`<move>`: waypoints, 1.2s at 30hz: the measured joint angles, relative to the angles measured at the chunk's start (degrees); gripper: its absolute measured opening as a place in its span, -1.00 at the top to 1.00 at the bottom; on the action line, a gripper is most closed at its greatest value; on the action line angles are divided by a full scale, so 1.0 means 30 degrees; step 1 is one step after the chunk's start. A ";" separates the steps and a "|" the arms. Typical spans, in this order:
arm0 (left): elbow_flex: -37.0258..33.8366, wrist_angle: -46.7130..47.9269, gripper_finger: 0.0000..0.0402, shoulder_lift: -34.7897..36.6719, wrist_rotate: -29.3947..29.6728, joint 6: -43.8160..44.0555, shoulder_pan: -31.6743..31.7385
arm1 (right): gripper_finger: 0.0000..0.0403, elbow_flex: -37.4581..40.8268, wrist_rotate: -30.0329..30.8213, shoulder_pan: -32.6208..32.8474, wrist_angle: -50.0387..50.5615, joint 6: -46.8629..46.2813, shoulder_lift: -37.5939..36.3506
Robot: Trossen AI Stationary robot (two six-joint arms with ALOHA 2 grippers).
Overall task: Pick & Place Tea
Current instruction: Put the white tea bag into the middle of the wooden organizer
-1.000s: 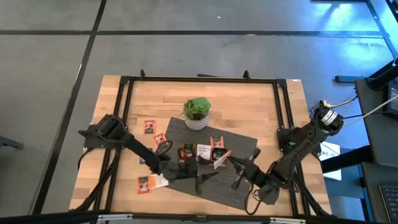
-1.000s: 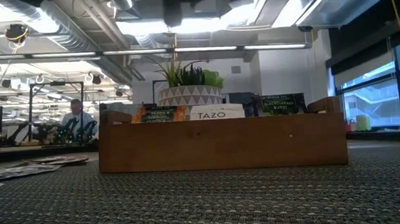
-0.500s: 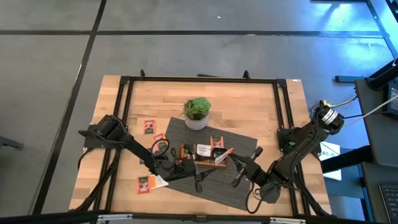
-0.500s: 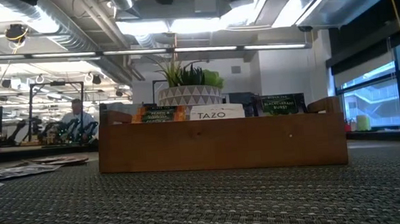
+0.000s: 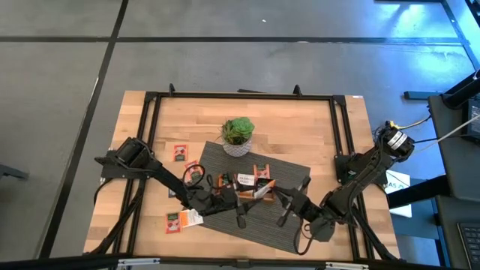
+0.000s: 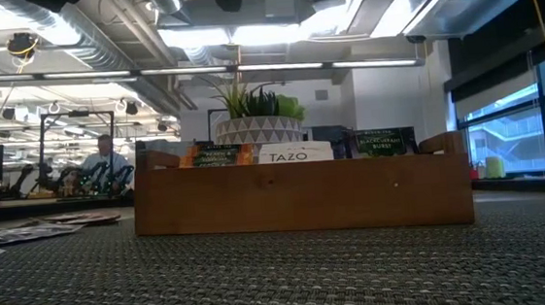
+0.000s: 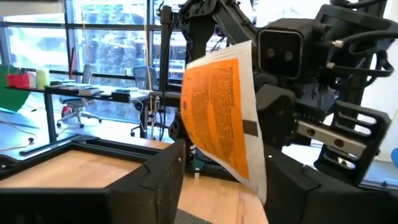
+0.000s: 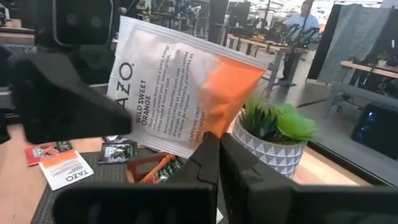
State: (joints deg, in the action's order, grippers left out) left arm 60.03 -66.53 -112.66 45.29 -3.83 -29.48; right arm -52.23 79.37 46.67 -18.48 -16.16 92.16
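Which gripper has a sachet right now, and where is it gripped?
The right gripper is shut on the bottom edge of a white-and-orange square tea sachet. The left gripper is around the sachet's far side, apparently not clamped.

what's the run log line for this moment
stage: handover over tray | right gripper: shut on sachet | left gripper: open around sachet | plant: behind tray
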 joint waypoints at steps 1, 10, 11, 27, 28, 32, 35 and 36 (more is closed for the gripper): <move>0.0000 -0.0090 0.19 0.0000 0.0158 -0.0130 -0.0005 | 0.96 0.0000 0.0000 0.0002 0.0000 0.0004 0.0000; -0.0002 -0.0938 0.82 0.0007 0.0459 -0.1696 -0.0158 | 0.96 0.0000 -0.0053 0.0002 0.0019 0.0082 0.0000; 0.0000 -0.0912 0.88 0.0007 0.0492 -0.1700 -0.0158 | 0.96 0.0000 -0.0291 0.0002 0.0054 0.0115 0.0000; 0.0000 0.0544 0.98 0.0293 0.3376 -0.3713 -0.2060 | 0.09 -0.0007 -0.5024 0.1439 0.4699 -0.0339 -0.3047; 0.0000 0.1183 0.98 0.0443 0.3438 -0.3277 -0.2310 | 0.06 -0.0015 -0.6166 0.1440 0.5174 -0.0672 -0.3452; 0.0000 0.5614 0.98 0.1716 0.1390 0.0353 -0.2804 | 0.02 -0.0031 -1.0529 0.1062 0.6076 -0.0470 -0.4571; 0.0339 1.0296 0.98 0.2854 -0.1675 0.4564 -0.2580 | 0.02 -0.0029 -1.1965 0.0671 0.5941 0.1382 -0.4641; 0.0643 1.2152 0.98 0.3156 -0.2911 0.6064 -0.2431 | 0.02 -0.0029 -1.2114 0.0544 0.5846 0.1894 -0.4568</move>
State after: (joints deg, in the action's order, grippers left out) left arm 61.96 -30.08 -103.19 36.56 14.36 -36.78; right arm -52.31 43.03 48.30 -0.94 -10.48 78.46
